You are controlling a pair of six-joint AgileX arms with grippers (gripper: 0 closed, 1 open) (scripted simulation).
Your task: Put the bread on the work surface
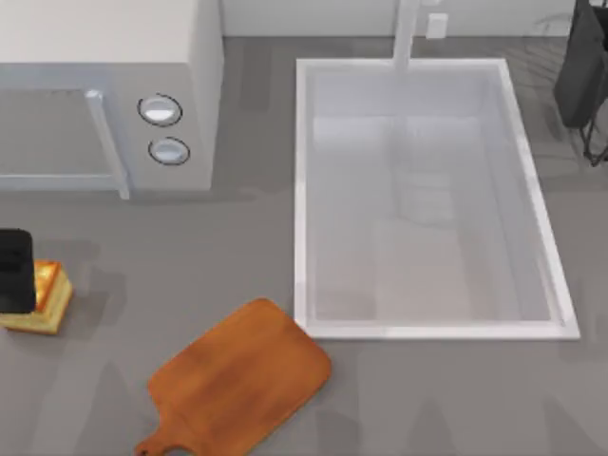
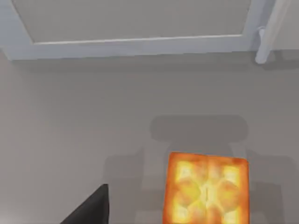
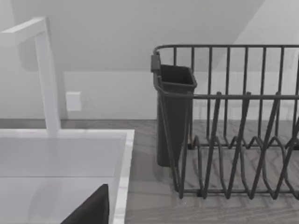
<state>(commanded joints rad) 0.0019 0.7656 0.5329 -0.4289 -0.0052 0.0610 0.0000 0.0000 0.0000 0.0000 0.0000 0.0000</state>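
Bread (image 1: 46, 299) just beside left hand (image 1: 14, 271)

The bread (image 1: 40, 299) has pale yellow sides and a mottled orange-gold top. Right of it, the work surface (image 1: 242, 380) is streaked orange-brown wood on a plain grey countertop (image 1: 427, 399). The sink (image 1: 427, 328) is white, the dish rack (image 3: 233, 140) black wire.
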